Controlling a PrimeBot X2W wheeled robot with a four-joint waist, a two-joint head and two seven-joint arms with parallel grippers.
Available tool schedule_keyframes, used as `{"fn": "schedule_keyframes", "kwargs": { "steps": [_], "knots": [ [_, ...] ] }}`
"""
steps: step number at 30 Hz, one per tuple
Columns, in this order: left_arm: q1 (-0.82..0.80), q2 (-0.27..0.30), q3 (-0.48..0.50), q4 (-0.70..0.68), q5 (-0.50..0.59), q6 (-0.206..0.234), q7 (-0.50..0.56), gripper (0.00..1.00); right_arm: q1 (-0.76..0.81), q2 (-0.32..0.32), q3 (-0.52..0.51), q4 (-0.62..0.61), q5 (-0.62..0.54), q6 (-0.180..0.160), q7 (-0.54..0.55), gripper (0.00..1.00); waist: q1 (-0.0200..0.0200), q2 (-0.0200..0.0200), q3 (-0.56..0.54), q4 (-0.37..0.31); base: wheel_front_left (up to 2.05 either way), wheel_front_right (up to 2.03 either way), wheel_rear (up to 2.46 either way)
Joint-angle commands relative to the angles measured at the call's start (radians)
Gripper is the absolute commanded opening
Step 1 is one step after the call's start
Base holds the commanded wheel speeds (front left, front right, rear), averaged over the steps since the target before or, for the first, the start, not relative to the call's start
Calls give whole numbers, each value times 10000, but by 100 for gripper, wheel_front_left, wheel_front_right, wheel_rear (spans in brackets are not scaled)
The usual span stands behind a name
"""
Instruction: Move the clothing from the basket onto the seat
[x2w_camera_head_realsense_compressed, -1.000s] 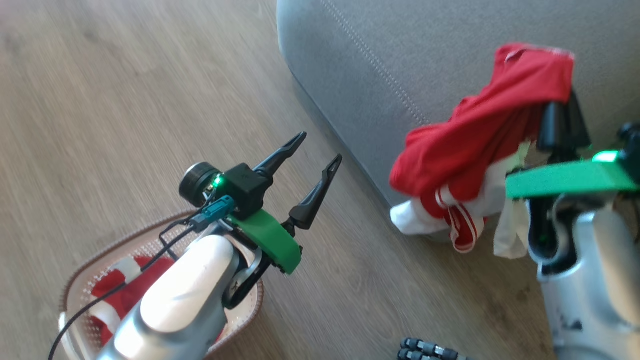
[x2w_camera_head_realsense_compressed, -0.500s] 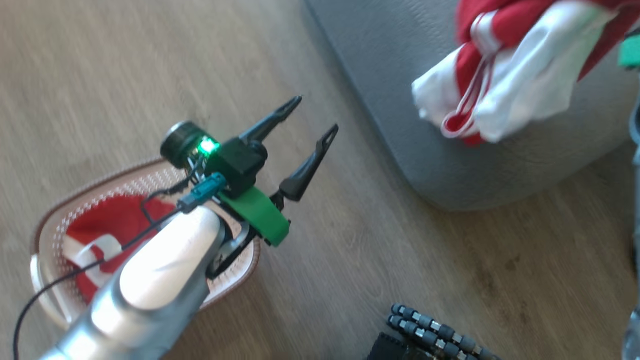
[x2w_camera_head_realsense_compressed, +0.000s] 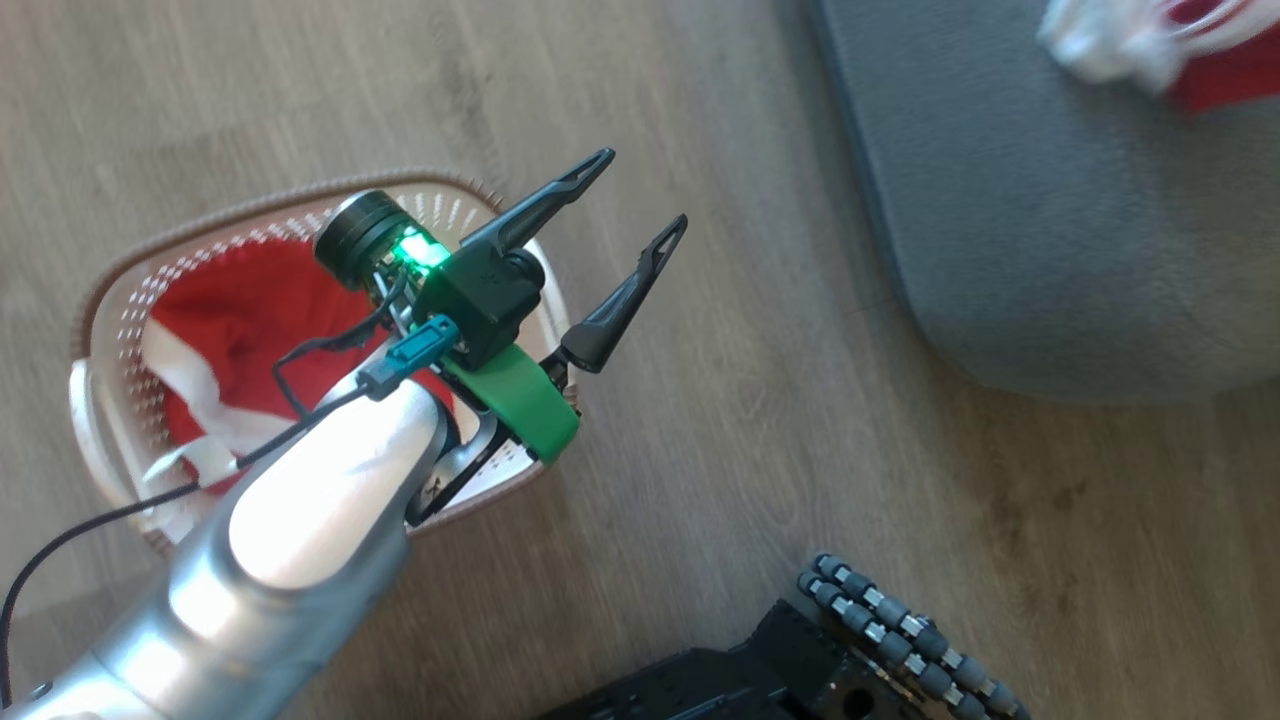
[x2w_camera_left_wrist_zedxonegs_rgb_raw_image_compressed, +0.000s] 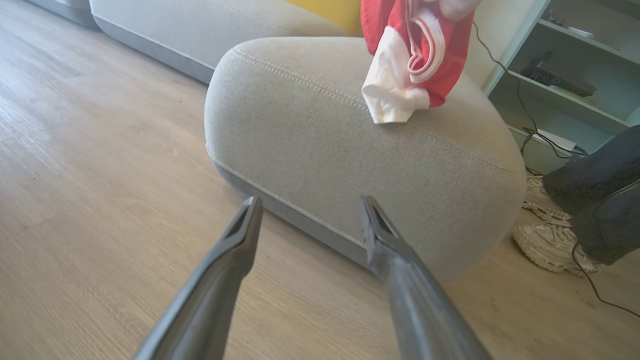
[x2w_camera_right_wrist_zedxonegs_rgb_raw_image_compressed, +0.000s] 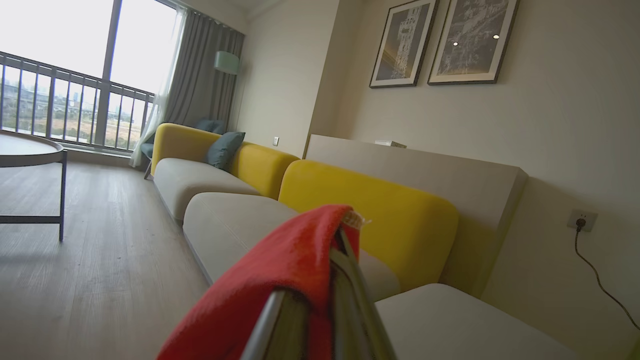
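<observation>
My left tool: long dark fingers spread wide, empty. It's parked over the edge of the small cream perforated plastic basket, tips pointing past the rim over the wood floor. I reckon it's staged for the next pick. A soft red-and-white garment lies in the basket, below and behind the tips. My right tool: clamped on a second bright red-and-white garment, dangling it over the big grey upholstered seat cushion. White corner looks to touch the top. Release seems due.
</observation>
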Motion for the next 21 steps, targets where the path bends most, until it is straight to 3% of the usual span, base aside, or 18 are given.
{"fn": "schedule_keyframes", "kwargs": {
  "steps": [1, 3, 8, 11, 21],
  "knots": [
    [-185, 108, 183, -350, 101, -63, -40, 100, -560, -683, -468, -103, -210, 69, -48, 0, -4, 1, 391, 392, 0, 0, 0],
    [-189, 101, 167, -347, 111, -63, -40, 100, -830, -904, -715, 43, -389, 69, -48, 0, -4, 1, 461, 471, 0, 0, 0],
    [-167, -45, 116, -383, 137, -63, -40, 100, -2132, -1698, -2431, 364, -1225, 69, -48, 0, -4, 1, 711, 895, 0, 0, 0],
    [-128, -127, 248, -392, 148, -63, -40, 100, -2346, -1779, -2795, 612, -1614, 69, -48, 0, -4, 1, 833, 1014, 0, 0, 0],
    [-141, -282, 288, -391, 285, -63, -40, 100, -727, -683, -3518, 2756, -1761, 69, -48, 0, -4, 1, 1198, 1324, 0, 0, 0]
  ]
}}
